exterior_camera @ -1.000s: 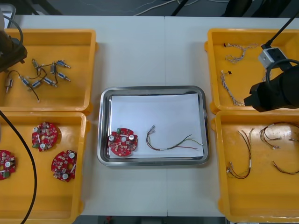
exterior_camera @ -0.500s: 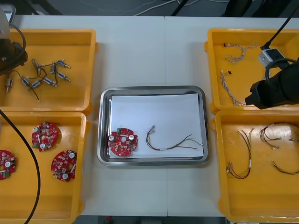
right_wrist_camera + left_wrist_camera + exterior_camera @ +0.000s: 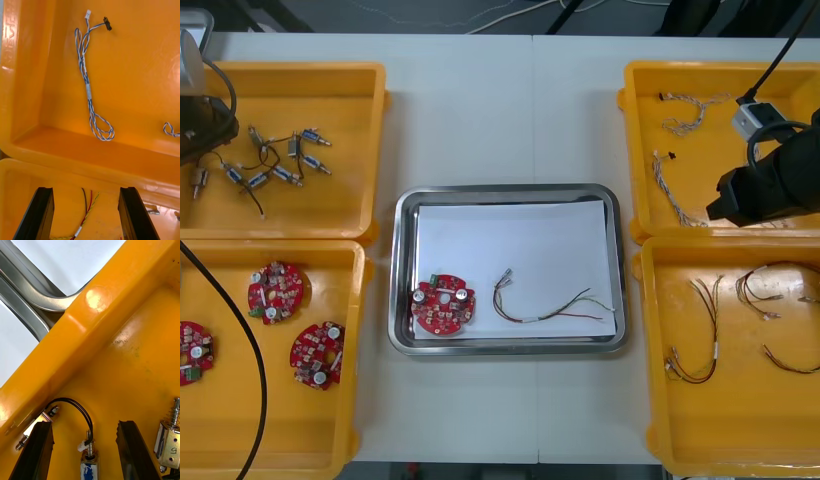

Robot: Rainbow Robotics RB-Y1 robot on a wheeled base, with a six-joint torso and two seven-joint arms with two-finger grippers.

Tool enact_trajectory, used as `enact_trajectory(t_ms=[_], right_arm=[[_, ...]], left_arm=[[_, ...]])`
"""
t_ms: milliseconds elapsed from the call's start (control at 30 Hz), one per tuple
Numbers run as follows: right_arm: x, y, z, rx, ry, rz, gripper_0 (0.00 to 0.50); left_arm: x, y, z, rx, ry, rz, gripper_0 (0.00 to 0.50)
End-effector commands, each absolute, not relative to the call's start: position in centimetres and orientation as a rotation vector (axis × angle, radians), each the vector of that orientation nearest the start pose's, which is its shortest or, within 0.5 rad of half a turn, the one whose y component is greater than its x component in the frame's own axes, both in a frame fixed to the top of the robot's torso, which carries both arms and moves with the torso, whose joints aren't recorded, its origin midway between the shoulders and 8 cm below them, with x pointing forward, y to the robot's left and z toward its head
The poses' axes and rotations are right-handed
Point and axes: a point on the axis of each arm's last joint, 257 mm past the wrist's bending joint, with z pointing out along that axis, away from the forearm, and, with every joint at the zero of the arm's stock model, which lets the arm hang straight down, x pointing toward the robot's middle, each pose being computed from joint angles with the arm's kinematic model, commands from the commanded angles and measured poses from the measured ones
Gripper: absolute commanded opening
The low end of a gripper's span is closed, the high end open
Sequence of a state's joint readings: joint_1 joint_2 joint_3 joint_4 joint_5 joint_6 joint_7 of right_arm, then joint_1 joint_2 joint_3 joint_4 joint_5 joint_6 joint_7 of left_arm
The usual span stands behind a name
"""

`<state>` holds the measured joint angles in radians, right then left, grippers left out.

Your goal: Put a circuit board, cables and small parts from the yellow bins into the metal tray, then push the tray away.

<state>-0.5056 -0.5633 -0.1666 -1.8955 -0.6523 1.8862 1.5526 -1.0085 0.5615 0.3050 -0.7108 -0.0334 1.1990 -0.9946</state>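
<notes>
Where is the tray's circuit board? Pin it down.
In the front view, the circuit board lies in the near-left corner of the metal tray, left of the red and yellow cable, not touching it.

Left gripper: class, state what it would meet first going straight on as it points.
Probably the small metal part with a black cable, lying in the bin between the open fingers of the left gripper; depth is uncertain.
</notes>
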Motion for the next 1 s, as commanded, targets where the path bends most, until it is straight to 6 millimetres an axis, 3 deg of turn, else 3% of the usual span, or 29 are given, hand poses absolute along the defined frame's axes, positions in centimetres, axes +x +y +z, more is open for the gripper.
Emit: enact_trajectory(t_ms=[33,500,833,1000], right_arm=[[49.4,-30.9,-13.1,-0.351,2.529,-0.014,0.500],[53.0,-29.9,-13.6,-0.385,2.505,-0.029,0.500],[54.0,-29.6,-15.3,-0.400,2.506,-0.029,0.500],[54.5,-29.7,-16.2,-0.400,2.510,-0.049,0.500]], left_arm=[[62.7,52.2,-11.1,-0.911,2.194,0.251,0.500],[63.2,51.7,-11.2,-0.928,2.175,0.209,0.500],[63.9,50.6,-11.4,-0.938,2.166,0.148,0.500],[64.0,50.3,-12.4,-0.945,2.176,0.132,0.500]])
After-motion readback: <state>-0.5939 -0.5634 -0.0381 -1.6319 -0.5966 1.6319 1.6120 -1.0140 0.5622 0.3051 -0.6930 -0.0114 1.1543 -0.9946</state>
